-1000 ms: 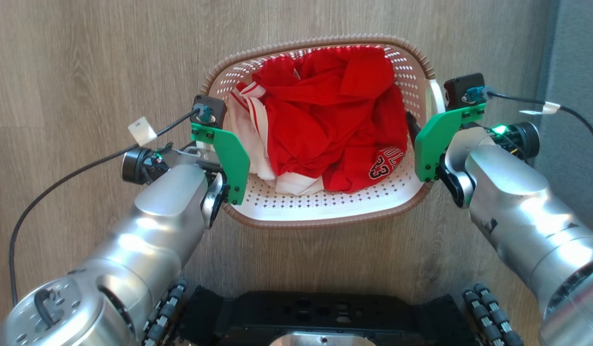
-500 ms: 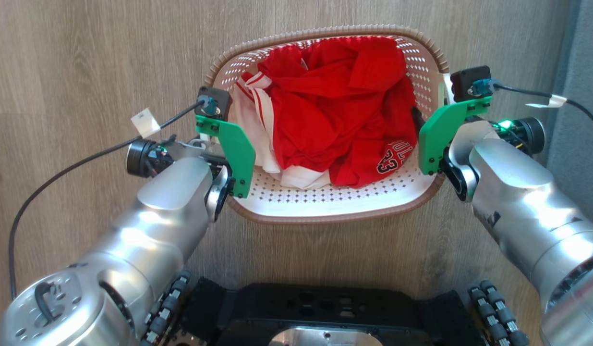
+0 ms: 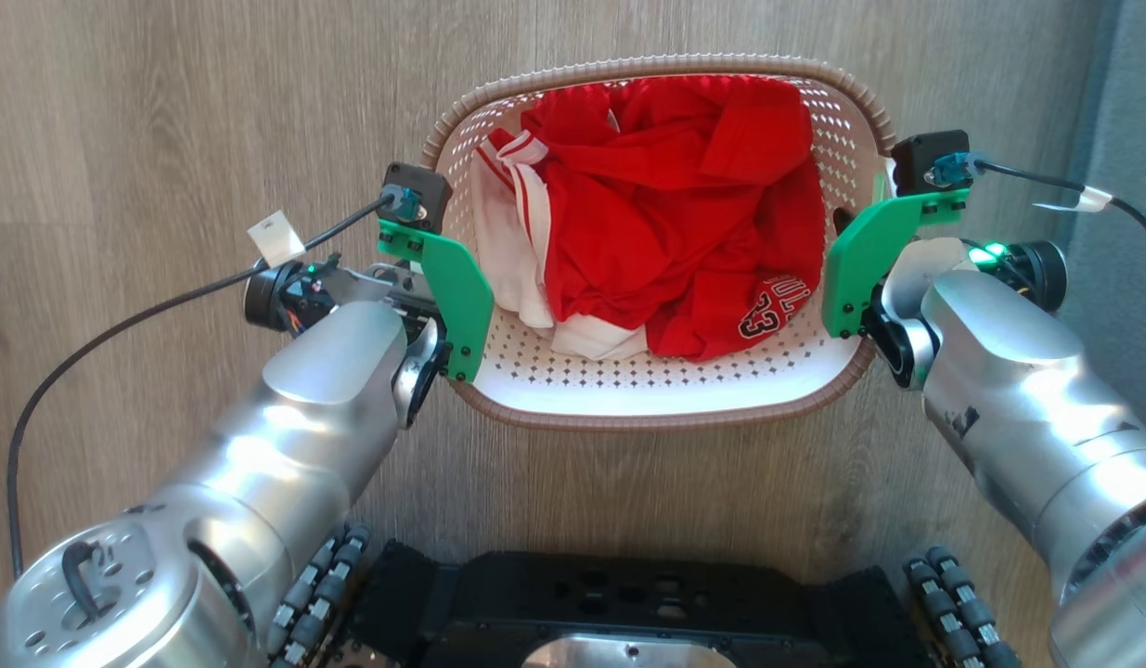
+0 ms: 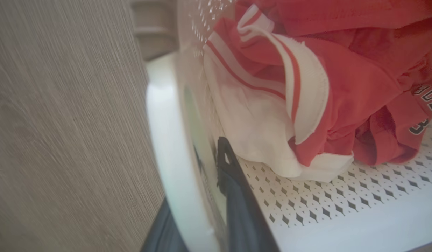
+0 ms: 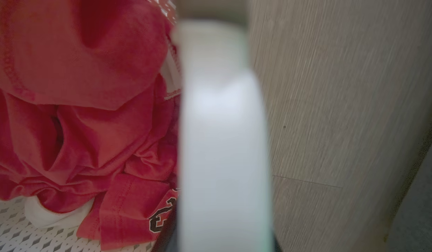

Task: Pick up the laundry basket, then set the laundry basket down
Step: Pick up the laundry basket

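Left gripper (image 4: 202, 175): closed on the side handle (image 4: 167, 140). One dark finger lies inside the perforated wall and the other outside it.
Right gripper (image 5: 221, 238): clamped across the opposite handle (image 5: 222, 140), with dark slivers of finger tight at both its edges. This view is blurred.
Laundry basket (image 3: 665, 397): between the two arms, just ahead of the robot's base, over the wood floor (image 3: 164, 111). I cannot tell whether it rests on the floor or hangs just clear of it.
Load: a crumpled red jersey (image 3: 665, 213) and a white garment (image 3: 503, 250) fill most of the basket, leaving a near strip bare.
Risk, slip: the handles look like smooth, glossy plastic, so narrow fingers could slide along them under weight.
Risk, tilt: if one arm rises faster than the other, the basket would tip and the loose cloth could spill.
Risk, snag: the white garment lies just beside the inner left finger and could get pinched or dragged.
Materials: thin white moulded plastic, likely flexible, punched with small diamond holes. The shape is a rounded rectangle with a brown braided rim. The fabric is soft and creased, and the floor is matte grey-brown woodgrain.
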### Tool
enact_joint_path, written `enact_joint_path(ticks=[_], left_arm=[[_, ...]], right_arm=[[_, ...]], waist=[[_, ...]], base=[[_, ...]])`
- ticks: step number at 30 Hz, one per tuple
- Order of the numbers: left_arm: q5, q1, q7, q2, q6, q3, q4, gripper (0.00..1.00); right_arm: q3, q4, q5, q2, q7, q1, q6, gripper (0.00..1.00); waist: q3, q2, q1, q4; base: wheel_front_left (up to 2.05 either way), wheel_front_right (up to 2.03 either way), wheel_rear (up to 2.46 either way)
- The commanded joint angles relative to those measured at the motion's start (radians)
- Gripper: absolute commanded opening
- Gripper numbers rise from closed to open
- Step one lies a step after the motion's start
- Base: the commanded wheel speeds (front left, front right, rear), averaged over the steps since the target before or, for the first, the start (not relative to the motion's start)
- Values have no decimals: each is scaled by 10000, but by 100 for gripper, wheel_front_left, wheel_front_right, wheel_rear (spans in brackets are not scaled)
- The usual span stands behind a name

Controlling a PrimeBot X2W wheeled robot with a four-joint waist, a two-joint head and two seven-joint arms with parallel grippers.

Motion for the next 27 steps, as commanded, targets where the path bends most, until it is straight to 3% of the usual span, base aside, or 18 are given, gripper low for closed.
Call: enact_joint_path(ticks=[1,18,27], left_arm=[[355,-30,-102,168,-91,-36,17,0],[1924,923,1185,168,-1835,-68,241,0],[1986,1547,2256,168,-2187,-68,141,0]], right_arm=[[139,-79,53,178,84,675,67,0],[710,-146,756,522,2637,1695,67,0],[1100,-248,953,557,3721,2210,67,0]], waist=[[-111,0,-1,-29],[-2611,0,-1,-525],[-4071,0,-1,-639]], base=[[0,0,0],[0,0,0],[0,0,0]])
